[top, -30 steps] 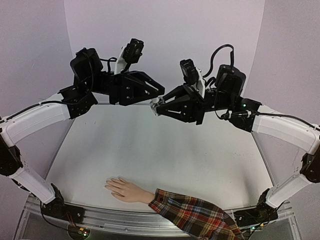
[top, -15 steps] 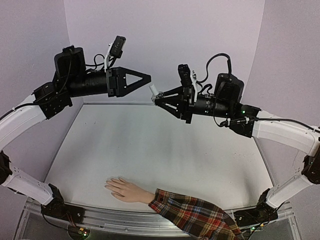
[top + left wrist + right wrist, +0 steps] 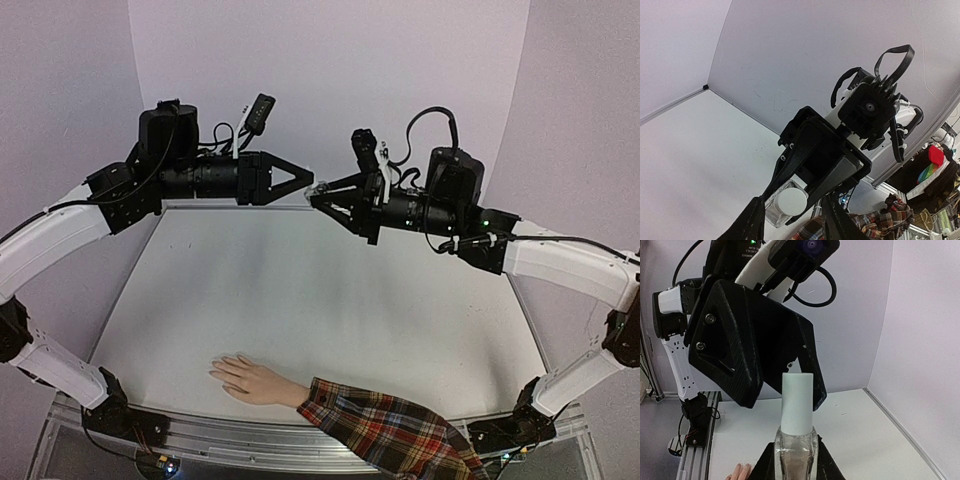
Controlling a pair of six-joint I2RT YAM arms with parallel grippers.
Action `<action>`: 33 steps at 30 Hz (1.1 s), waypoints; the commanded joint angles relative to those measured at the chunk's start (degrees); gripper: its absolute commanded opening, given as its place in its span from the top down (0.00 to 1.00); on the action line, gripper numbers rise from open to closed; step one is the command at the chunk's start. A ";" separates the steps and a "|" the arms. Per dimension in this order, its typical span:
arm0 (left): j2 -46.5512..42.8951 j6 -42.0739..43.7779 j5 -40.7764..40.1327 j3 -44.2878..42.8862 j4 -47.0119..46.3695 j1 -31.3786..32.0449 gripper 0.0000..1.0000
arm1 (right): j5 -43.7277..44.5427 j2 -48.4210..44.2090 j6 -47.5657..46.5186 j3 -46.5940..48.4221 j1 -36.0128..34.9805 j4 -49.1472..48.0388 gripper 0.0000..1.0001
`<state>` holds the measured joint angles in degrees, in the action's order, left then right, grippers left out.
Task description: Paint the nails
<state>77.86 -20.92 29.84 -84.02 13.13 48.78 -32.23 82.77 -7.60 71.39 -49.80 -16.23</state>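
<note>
Left end effector [image 3: 306, 181] has slid toward 3 o'clock, fingers spread astride the white cap [image 3: 792, 200] — right end effector [image 3: 322, 196] pinches the bottle [image 3: 795, 452]. Nails [image 3: 217, 373] wait at 6 o'clock on the tabletop [image 3: 320, 290]. I'd centre, clamp, then twist — slowly.

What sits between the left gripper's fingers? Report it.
The white cap of the bottle that the right gripper holds; the left wrist view shows it with gaps on both sides.
</note>
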 commanded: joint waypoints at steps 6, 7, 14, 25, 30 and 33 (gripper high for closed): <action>1.41 1.50 0.32 -4.71 1.55 0.22 0.70 | 0.39 1.07 -1.72 3.47 -0.22 -0.87 1.00; 1.49 1.56 0.24 -4.72 1.68 0.19 0.71 | 0.23 1.16 -1.86 3.59 -0.21 -0.73 1.00; 1.30 2.00 -2.80 -5.15 2.13 0.20 1.00 | 1.63 1.60 -2.41 3.22 -0.26 -0.16 0.99; 0.62 2.57 -39.61 -0.45 6.82 -0.27 1.00 | 19.24 0.62 -2.01 -4.20 1.29 2.65 0.08; 2.75 -4.41 -46.21 6.97 6.61 -6.10 1.00 | 30.62 -1.24 0.28 -8.82 3.51 3.90 0.02; 3.55 -8.11 -49.84 13.81 3.27 -8.09 1.00 | 36.28 -3.56 2.13 -11.81 5.82 4.74 0.02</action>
<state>79.91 -22.74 -10.22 -76.96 19.41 43.86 -7.60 83.56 -8.63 62.58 -46.55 -12.14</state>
